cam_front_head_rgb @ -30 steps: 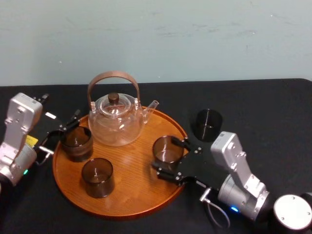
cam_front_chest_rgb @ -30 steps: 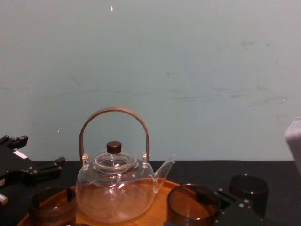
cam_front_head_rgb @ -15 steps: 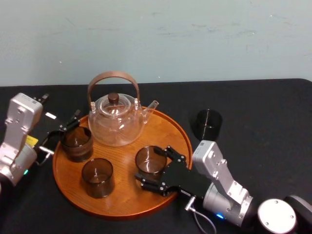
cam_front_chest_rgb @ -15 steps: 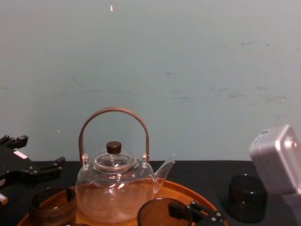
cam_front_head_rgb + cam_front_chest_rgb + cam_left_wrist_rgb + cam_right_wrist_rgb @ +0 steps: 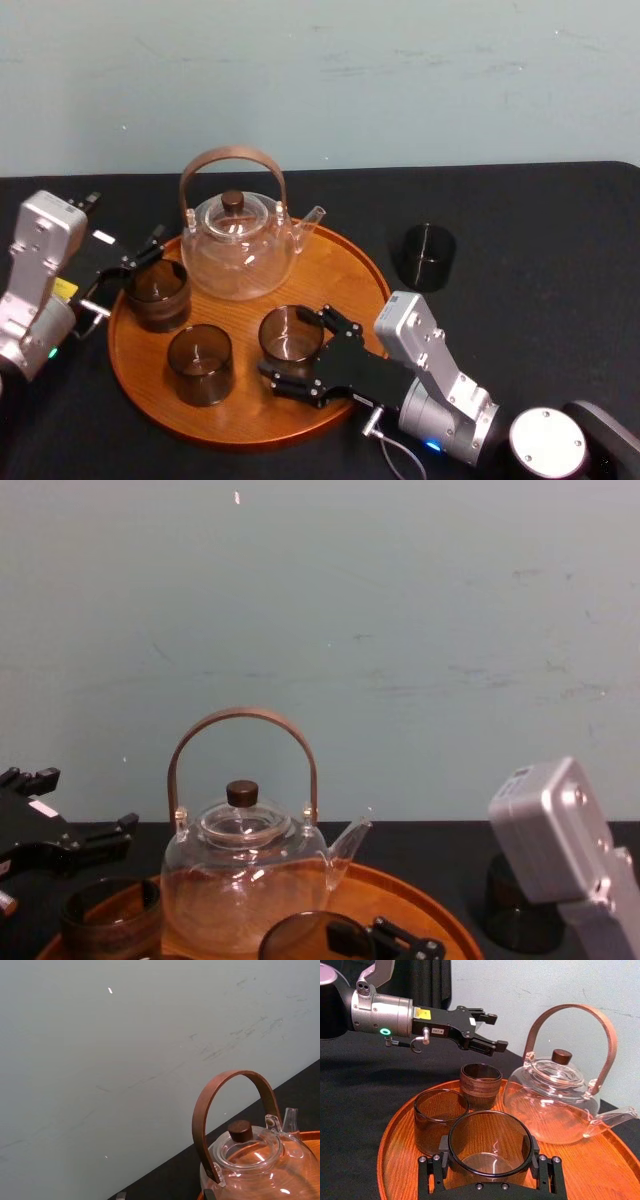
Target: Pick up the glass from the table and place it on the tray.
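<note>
Four glasses counted: glass (image 5: 290, 338), second glass (image 5: 156, 293), third glass (image 5: 200, 362) inside tray (image 5: 345, 265) rim; fourth glass (image 5: 427, 256) right of tray. One teapot (image 5: 238, 250), one tray.

A scuffed teal wall (image 5: 400, 90) backs the black table (image 5: 560, 230).

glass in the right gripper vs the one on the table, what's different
The gripped glass is held by the right gripper over the tray; the table glass stands free beside the tray. The gripped glass shows brown, the table glass near black. Both are short upright tumblers.
</note>
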